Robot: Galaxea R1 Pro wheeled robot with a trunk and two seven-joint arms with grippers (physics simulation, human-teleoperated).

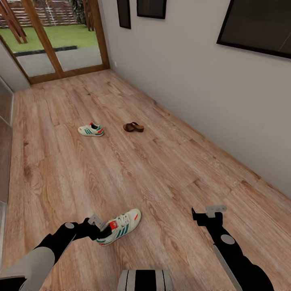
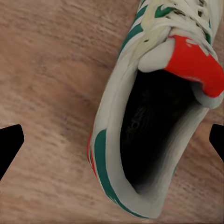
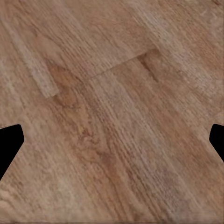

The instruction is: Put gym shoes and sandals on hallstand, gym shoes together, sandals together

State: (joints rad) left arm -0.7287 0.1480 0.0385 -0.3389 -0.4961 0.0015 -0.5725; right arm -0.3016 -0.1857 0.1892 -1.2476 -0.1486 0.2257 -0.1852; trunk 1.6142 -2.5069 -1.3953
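You are working in a long corridor: plank floor point(image 1: 161, 169) in light wood grain, a pale wall point(image 1: 194, 81) running along your right with dark framed panels hung on it, and a glazed door point(image 1: 56, 36) at the far end giving onto grass. The floor is looking level and bare around your arms, apart from the footwear noted below.

The left arm is reaching low toward the near shoe point(image 1: 119, 227), which is lying on the floor just ahead of your base, toe pointing away and to the right. The left gripper point(image 1: 96, 221) is sitting at the heel end; in the left wrist view its jaws are standing wide apart, one dark fingertip point(image 2: 10, 144) showing at each side, with the heel opening of the shoe point(image 2: 154, 130) between them but off toward one side. Whether a pad is touching the shoe cannot be told.

Judgement: centre the heel collar between the jaws before closing, go down onto the stiff heel wall rather than the laces, and lift straight.

The right gripper point(image 1: 208, 214) is hovering over bare planks, jaws apart and holding nothing.

Well up the corridor a second shoe point(image 1: 91, 129) and one sandal point(image 1: 133, 127) are lying on the floor, near each other but apart.
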